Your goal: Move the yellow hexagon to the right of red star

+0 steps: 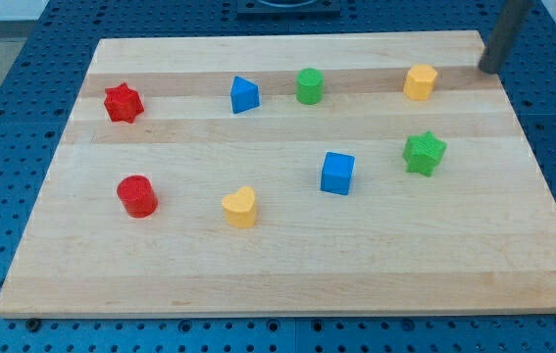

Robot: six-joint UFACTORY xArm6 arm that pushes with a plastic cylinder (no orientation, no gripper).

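Eight coloured blocks lie spread over the wooden board (287,270), my tip (490,71) at its top right corner.

My tip, a bare rod with nothing to open or close, touches no block; the yellow hexagon (420,82) sits just to its left near the top edge. The red star (123,103) lies well apart, near the top left corner, with the blue triangle (244,95) and green cylinder (309,86) between them.
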